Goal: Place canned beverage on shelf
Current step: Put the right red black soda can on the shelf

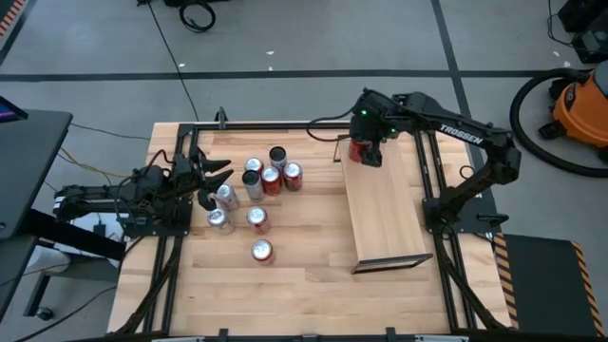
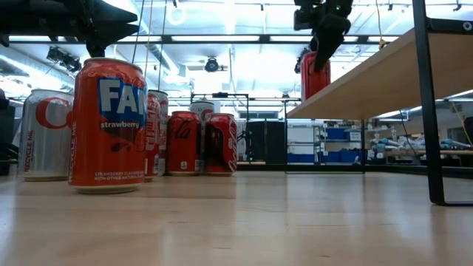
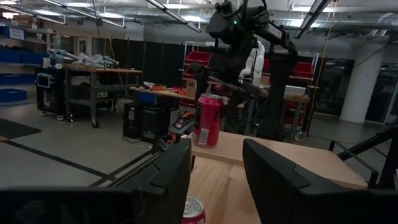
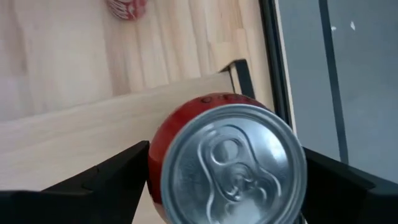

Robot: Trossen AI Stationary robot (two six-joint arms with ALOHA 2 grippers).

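Directly beneath the right wrist camera, the red can sits upright between the right gripper's fingers, which flank it without clear contact, near the shelf corner. From above, it stands at the shelf's far end, board beyond bare. Left gripper is partly open beside the can cluster.
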